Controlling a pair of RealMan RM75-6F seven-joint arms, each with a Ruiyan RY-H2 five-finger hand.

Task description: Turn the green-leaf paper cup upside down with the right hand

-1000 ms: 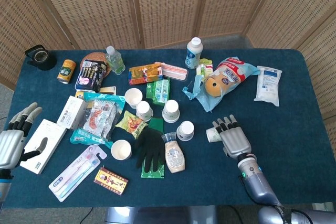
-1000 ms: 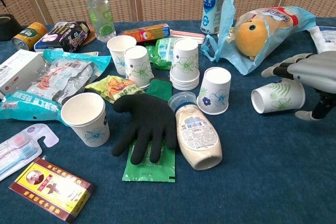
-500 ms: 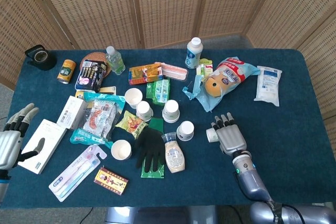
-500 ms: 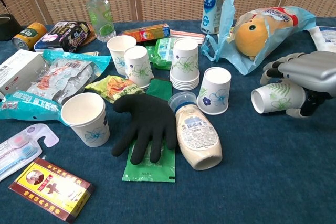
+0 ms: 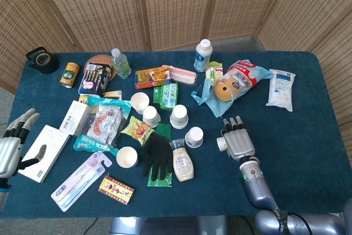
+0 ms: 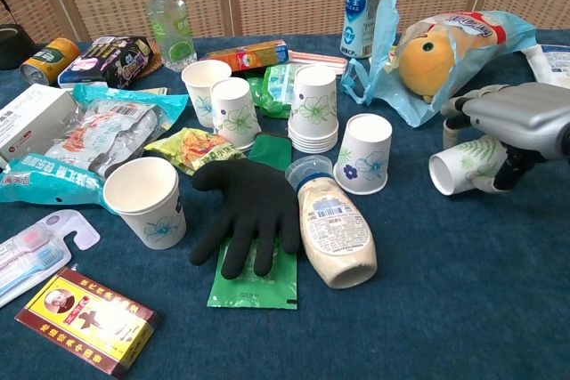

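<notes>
The green-leaf paper cup (image 6: 461, 166) lies on its side on the blue table, with its base toward the left. My right hand (image 6: 512, 117) covers it from above. The fingers (image 6: 456, 106) curl down over its far side and the thumb presses its near side, so the hand grips the cup. In the head view only the cup's base (image 5: 221, 143) shows, left of the right hand (image 5: 237, 142). My left hand (image 5: 12, 146) hovers at the table's left edge, fingers spread and holding nothing.
Left of the cup stand an upside-down blue-flower cup (image 6: 365, 153) and a cup stack (image 6: 313, 109). A sauce bottle (image 6: 334, 224) and a black glove (image 6: 245, 211) lie nearby. A plush toy in a bag (image 6: 441, 51) sits just behind.
My right hand came in lower over the cup and its fingers and thumb closed around it. The cup shifted slightly. The left hand barely moved.
</notes>
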